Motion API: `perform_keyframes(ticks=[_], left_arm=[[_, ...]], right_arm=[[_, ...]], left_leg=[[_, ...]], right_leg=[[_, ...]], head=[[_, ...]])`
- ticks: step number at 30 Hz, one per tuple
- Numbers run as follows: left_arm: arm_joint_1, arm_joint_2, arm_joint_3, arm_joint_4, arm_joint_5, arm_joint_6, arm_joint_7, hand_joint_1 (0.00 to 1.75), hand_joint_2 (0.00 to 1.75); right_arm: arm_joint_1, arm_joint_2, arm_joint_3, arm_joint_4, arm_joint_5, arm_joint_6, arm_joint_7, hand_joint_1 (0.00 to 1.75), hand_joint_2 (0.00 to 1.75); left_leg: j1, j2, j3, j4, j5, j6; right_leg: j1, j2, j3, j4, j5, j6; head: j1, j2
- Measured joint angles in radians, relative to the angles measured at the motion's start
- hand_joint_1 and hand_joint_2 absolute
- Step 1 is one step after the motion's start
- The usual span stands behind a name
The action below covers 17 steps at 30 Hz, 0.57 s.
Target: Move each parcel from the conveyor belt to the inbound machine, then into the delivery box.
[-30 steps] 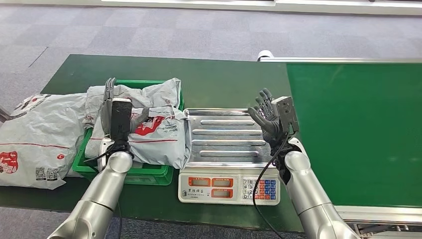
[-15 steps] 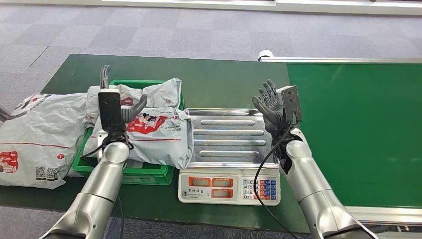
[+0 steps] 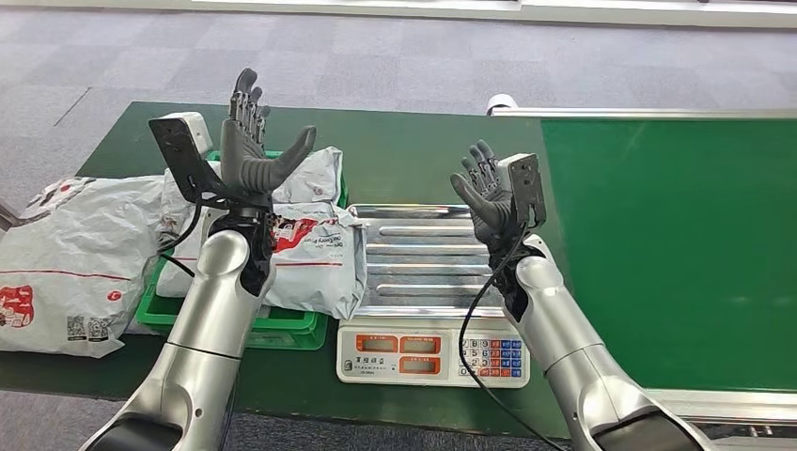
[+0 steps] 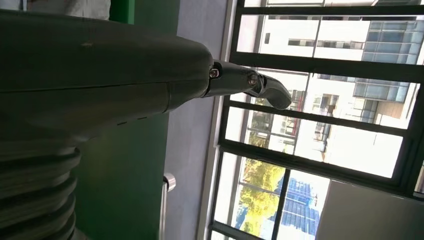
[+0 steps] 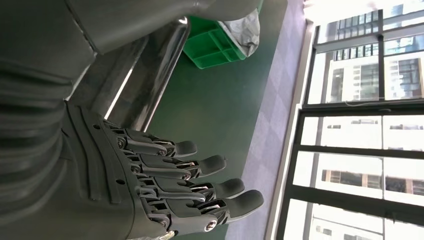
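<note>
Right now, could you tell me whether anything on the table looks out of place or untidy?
Yes. The green crate is overfilled: the top grey parcel droops over its rim toward the scale tray. Another large parcel lies on the table left of the crate, not in it. Both hands are raised and hold nothing.

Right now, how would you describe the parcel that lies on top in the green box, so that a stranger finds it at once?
Start at the steel weighing scale in the middle of the dark green table. Directly left stands the green crate. The top parcel is the grey bag with red print overhanging the crate's edge toward the scale, unlike the flat bag outside it.
</note>
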<state>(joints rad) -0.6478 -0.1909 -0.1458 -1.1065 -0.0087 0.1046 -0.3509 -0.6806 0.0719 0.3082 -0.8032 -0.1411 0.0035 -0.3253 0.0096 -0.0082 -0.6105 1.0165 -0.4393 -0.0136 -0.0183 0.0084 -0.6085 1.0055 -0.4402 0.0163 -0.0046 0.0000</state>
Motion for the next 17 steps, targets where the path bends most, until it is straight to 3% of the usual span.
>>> perform_keyframes(ticks=[7, 17], left_arm=[[0.004, -0.042, -0.068, -0.001, 0.123, -0.173, 0.064, 0.0, 1.75], [0.04, -0.06, -0.177, -0.014, 0.217, -0.224, 0.091, 0.0, 1.75]], right_arm=[[0.047, 0.014, 0.021, -0.061, 0.009, -0.058, 0.01, 0.0, 1.75], [0.191, 0.014, 0.022, -0.24, 0.072, -0.147, 0.044, 0.0, 1.75]], left_leg=[[0.0, -0.001, -0.001, 0.0, 0.0, 0.0], [0.0, 0.0, 0.0, 0.0, -0.001, 0.0]], right_leg=[[0.0, -0.001, 0.0, 0.0, 0.0, 0.0], [0.0, 0.0, -0.001, 0.0, -0.001, 0.0]], head=[[0.0, 0.0], [0.0, 0.0]])
